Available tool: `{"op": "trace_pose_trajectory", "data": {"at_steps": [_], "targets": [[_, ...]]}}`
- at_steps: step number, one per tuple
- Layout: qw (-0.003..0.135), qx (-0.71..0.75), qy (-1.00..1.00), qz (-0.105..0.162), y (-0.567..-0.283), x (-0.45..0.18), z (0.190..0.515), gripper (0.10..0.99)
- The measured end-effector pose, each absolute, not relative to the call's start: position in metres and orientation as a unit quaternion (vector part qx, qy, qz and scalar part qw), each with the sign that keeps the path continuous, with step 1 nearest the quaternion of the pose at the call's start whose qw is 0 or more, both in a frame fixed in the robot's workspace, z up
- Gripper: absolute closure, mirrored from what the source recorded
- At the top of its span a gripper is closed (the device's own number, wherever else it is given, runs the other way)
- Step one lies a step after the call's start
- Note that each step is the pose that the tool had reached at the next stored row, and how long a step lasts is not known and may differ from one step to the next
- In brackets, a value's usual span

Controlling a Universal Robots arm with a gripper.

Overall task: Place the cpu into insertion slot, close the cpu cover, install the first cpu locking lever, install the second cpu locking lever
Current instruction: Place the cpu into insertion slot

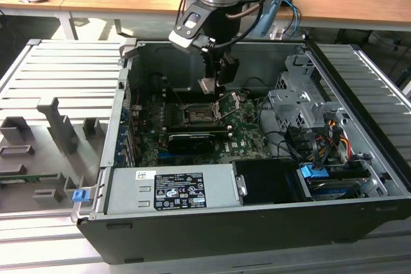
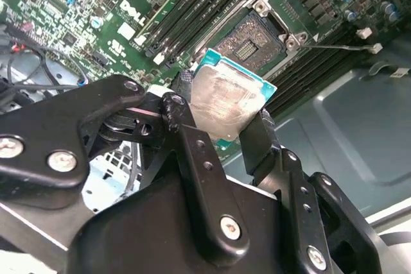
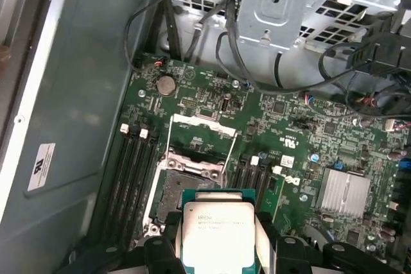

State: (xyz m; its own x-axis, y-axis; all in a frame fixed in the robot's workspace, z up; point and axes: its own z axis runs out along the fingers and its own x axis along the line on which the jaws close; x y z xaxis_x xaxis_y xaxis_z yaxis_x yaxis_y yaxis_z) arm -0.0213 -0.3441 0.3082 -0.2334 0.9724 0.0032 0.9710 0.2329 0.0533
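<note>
1. Where the arm reaches down into the open computer case (image 1: pixel 192 239), the exterior view shows the gripper (image 1: pixel 212 86) pinching the cpu (image 1: pixel 207 86) in the air above the insertion slot (image 1: pixel 198 115). The slot sits on the green motherboard (image 1: pixel 247 134), toward the case's far wall. The cpu cover (image 1: pixel 230 104) stands raised just beside the slot.
2. In the second wrist view, the gripper's (image 2: pixel 221 118) black fingers (image 2: pixel 257 138) clamp opposite edges of the cpu (image 2: pixel 225 101), whose smeared silver face shows. It is tilted and apart from the uncovered slot (image 2: pixel 252 40).
3. In the first wrist view, the held cpu (image 3: pixel 215 232) hangs over the near edge of the slot (image 3: pixel 183 190). The cover (image 3: pixel 204 124) is swung open beyond it.
</note>
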Motion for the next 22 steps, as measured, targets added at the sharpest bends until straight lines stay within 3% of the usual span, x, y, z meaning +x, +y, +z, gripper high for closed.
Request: {"op": "trace_pose_trajectory", "data": {"at_steps": [22], "targets": [[0.018,0.693,0.72,0.019,-0.343,-0.022,0.289,0.545]]}}
